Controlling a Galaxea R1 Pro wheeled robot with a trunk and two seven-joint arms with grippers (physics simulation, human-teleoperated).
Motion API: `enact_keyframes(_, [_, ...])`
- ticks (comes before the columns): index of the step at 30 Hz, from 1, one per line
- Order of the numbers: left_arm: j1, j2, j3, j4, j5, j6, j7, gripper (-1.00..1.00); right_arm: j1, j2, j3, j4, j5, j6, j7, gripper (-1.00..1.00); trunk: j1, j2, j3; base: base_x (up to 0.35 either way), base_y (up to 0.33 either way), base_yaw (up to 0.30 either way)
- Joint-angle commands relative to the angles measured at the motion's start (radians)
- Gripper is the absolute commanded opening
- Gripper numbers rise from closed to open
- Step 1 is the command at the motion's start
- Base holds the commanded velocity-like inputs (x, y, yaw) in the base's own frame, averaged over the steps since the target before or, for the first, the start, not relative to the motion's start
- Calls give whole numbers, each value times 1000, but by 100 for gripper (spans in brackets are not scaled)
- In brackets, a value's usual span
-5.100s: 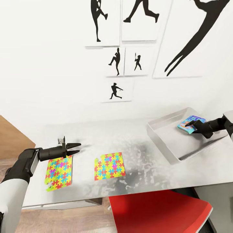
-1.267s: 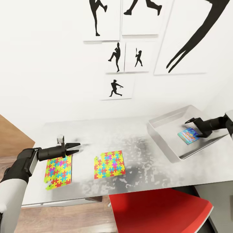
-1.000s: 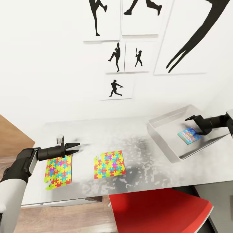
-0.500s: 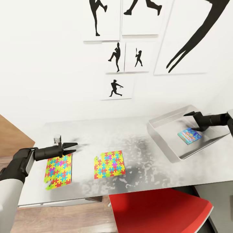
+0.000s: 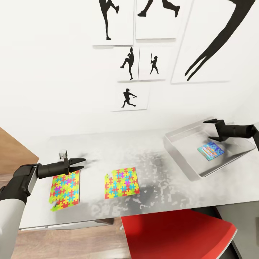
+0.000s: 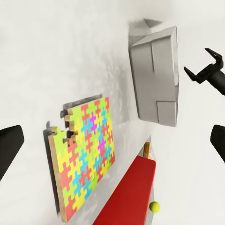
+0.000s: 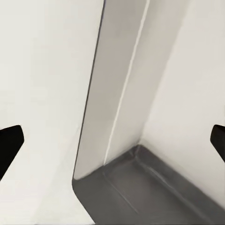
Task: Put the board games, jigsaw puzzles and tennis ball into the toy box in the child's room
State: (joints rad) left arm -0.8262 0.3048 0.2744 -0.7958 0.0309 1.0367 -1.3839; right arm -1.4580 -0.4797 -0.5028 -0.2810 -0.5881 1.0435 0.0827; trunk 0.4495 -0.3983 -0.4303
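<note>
My left gripper [image 5: 80, 164], jaws wide and empty, hovers at the far edge of 1 jigsaw puzzle [image 5: 65, 189], which lies at its 6 o'clock. My right gripper [image 5: 213, 130] is wide too, above the toy box [image 5: 180, 153].

- Toy box [image 5: 180, 153]: shallow grey tray, far right on the table, tilted.
- Board game [image 5: 210, 150]: small colourful box lying flat inside the toy box.
- Two jigsaw puzzles [image 5: 65, 190] [image 5: 122, 183]: bright multicoloured squares, flat on the table, left and centre, apart.
- Tennis ball [image 6: 154, 206]: yellow-green, seen below the table edge.
</note>
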Motion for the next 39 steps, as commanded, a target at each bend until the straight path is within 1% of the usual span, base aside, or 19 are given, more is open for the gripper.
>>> enact_keyframes(1, [-1,0,0,-1,1,10,-3,100,0,0,-3,0,11,4,25,100,1,-2,-2,0,0,0])
enact_keyframes(2, [-1,0,0,-4,1,10,-3,100,1,-1,5,0,11,4,59,100,1,-2,-2,0,0,0])
enact_keyframes(5, [-1,0,0,-13,1,10,-3,100,2,-3,31,0,11,4,114,100,1,-2,-2,0,0,0])
enact_keyframes(10, [-1,2,0,-31,1,10,-5,100,3,-3,94,0,11,4,231,100,1,-2,-2,0,0,0])
enact_keyframes(11, [-1,2,0,-31,1,10,-5,100,3,-3,94,0,11,4,231,100,1,-2,-2,0,0,0])
enact_keyframes(13, [-1,3,0,-36,1,10,-8,100,4,-1,125,-1,12,4,291,100,1,-2,-2,0,0,0])
enact_keyframes(17, [-1,6,0,-43,1,10,-23,100,10,3,202,-1,12,4,422,100,1,-2,-2,0,0,0])
enact_keyframes(23, [-1,10,0,-51,0,10,-57,100,20,4,344,-25,13,4,605,100,1,-2,-2,0,0,0])
enact_keyframes(26, [-1,13,0,-60,0,10,-67,100,30,4,405,-56,13,4,685,100,1,-2,-2,0,0,0])
enact_keyframes(30, [-1,14,-2,-74,-1,10,-74,100,57,2,463,-114,13,4,782,100,1,-2,0,0,0,-34])
enact_keyframes(31, [-1,14,-4,-78,-1,10,-75,100,76,0,484,-150,13,4,823,100,1,-2,1,0,0,-84])
enact_keyframes(35, [-1,14,-6,-83,-2,10,-77,100,121,-4,511,-220,13,4,884,100,1,-2,6,0,0,-101])
enact_keyframes(39, [-1,14,-7,-85,-2,10,-78,100,175,-6,523,-280,12,4,919,100,1,-2,11,0,0,-117])
